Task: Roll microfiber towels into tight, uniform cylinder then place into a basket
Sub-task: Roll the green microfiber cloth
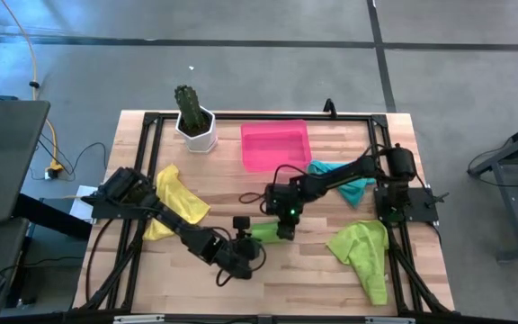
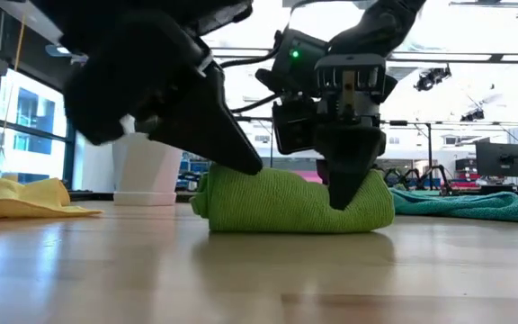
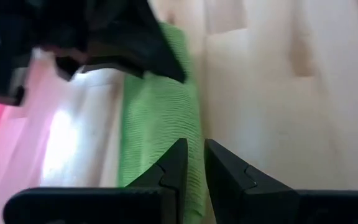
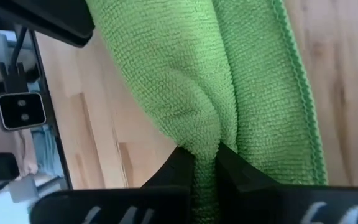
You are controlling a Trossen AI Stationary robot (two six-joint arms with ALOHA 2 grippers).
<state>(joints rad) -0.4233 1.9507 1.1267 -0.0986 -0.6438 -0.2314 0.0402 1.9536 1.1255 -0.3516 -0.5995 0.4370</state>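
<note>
A lime green towel (image 1: 264, 231), rolled up, lies on the wooden table near its middle; the low view shows the lime green towel (image 2: 286, 202) as a short thick roll lying flat. My right gripper (image 2: 344, 200) is shut on its right part. My left gripper (image 2: 248, 164) is just above the roll, fingers almost together. The pink basket (image 1: 275, 144) stands behind the roll. A yellow towel (image 1: 174, 205), a teal towel (image 1: 351, 185) and a second lime green towel (image 1: 364, 254) lie spread on the table. My left gripper has nothing between its nearly closed fingers. It comes slanting down from the table's left. The roll rests on the table. My right gripper pinches a bunched fold of the roll's outer layers (image 4: 205, 144) between its two fingers, close to the roll's right end. The fingers point down at it from above and lie across the roll. The cloth puckers at the fingertips, and the roll lies on the table.
A white pot with a cactus (image 1: 194, 124) stands at the far left, beside the basket. Black frame rails (image 1: 378, 153) run along the table's sides. Bare wood lies between the roll and the table's near edge (image 1: 286, 292).
</note>
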